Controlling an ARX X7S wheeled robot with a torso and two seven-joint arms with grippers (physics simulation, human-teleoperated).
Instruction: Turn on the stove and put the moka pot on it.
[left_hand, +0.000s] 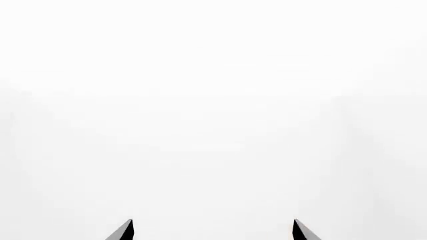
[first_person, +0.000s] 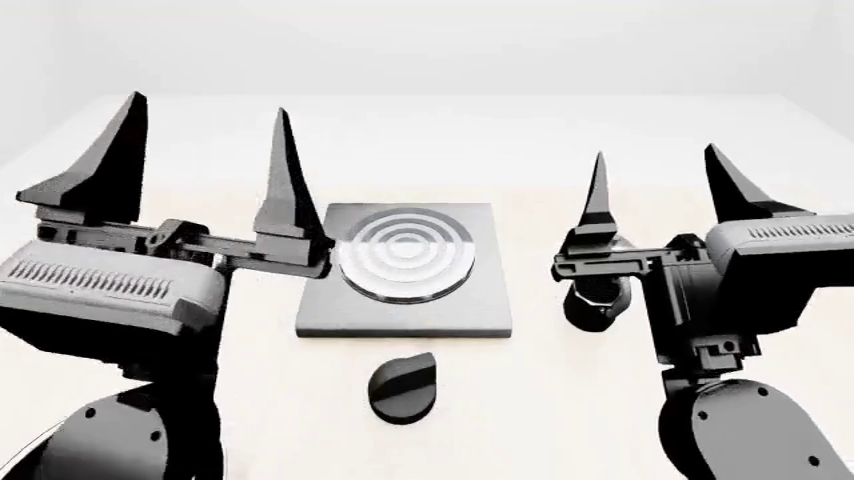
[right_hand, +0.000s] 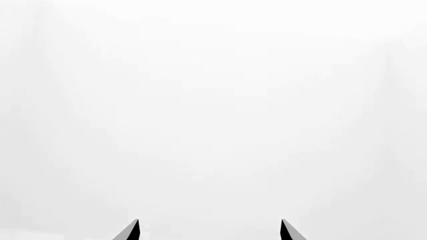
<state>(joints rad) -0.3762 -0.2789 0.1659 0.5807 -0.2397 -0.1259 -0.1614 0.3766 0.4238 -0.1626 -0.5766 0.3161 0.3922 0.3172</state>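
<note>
In the head view the stove (first_person: 400, 310) is a flat dark-grey slab mid-table with a ringed round burner (first_person: 406, 253). Its small round black knob (first_person: 404, 386) lies on the table just in front of the slab. The moka pot (first_person: 597, 299) stands right of the stove, mostly hidden behind my right gripper's near finger. My left gripper (first_person: 207, 110) is open and empty, raised left of the stove with fingers pointing up. My right gripper (first_person: 658, 155) is open and empty, raised over the moka pot. Both wrist views show only spread fingertips (left_hand: 127, 231) (right_hand: 131, 231) against blank white.
The pale table (first_person: 534, 150) stretches back to a white wall. My two arm bodies fill the lower left and lower right of the head view.
</note>
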